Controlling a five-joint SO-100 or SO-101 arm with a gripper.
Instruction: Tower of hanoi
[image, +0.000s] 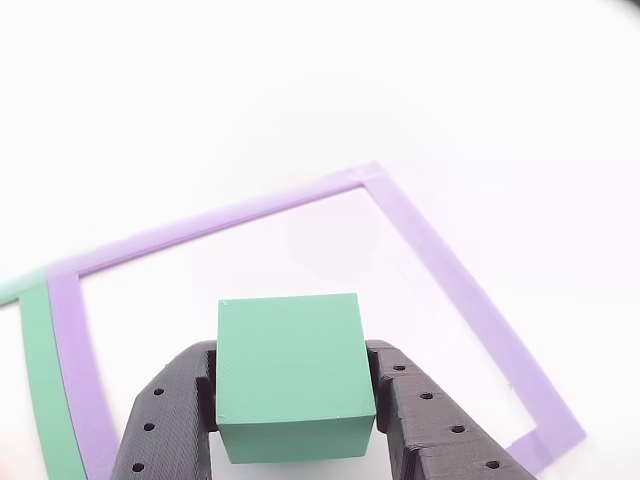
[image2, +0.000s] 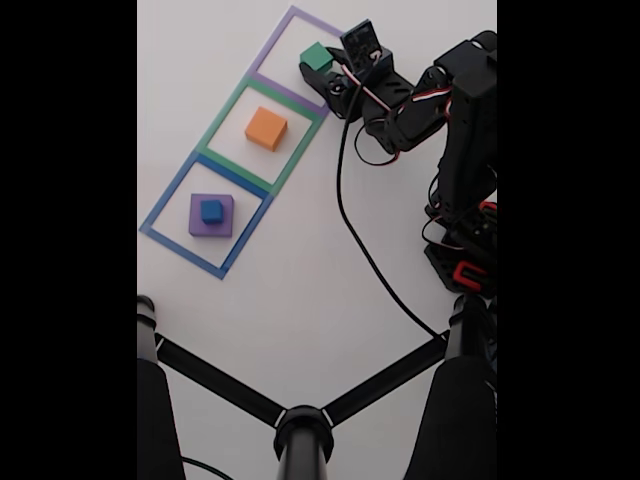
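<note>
1. Here, a matte green block (image: 290, 375) is gripped between the two black fingers (image: 165, 415) of the pincer (image2: 318, 72), over the purple tape square (image: 440, 265).
2. In the fixed view, the green block (image2: 317, 57) is seen inside the purple outline (image2: 270, 50).
3. An orange block (image2: 266, 128) is set inside the green outline (image2: 222, 123).
4. A small blue cube (image2: 211, 211) is stacked on the flat purple block (image2: 196, 226), within the blue outline (image2: 165, 205).
5. The bench (image2: 300, 280) is plain white.
</note>
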